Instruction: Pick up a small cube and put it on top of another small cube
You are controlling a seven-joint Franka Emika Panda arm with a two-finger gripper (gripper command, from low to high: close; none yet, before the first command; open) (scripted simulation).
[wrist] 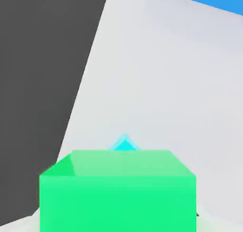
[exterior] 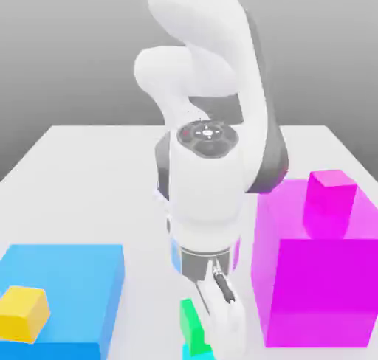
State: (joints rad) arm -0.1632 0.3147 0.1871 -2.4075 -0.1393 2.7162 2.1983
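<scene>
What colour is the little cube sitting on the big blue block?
Yellow, clearest in the exterior view.

Matt green cube [wrist: 117,190], glossy white arm [exterior: 209,181], smooth table [exterior: 81,181]

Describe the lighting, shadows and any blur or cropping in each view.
Exterior view: flat, even simulator light, no glare; soft shading on the white arm, which hides most of the green cube; the big blue block and big magenta block are cropped by the frame edges. Hand view: the green cube looms large with slightly soft edges; just a sliver of the cyan cube peeks over it.
</scene>
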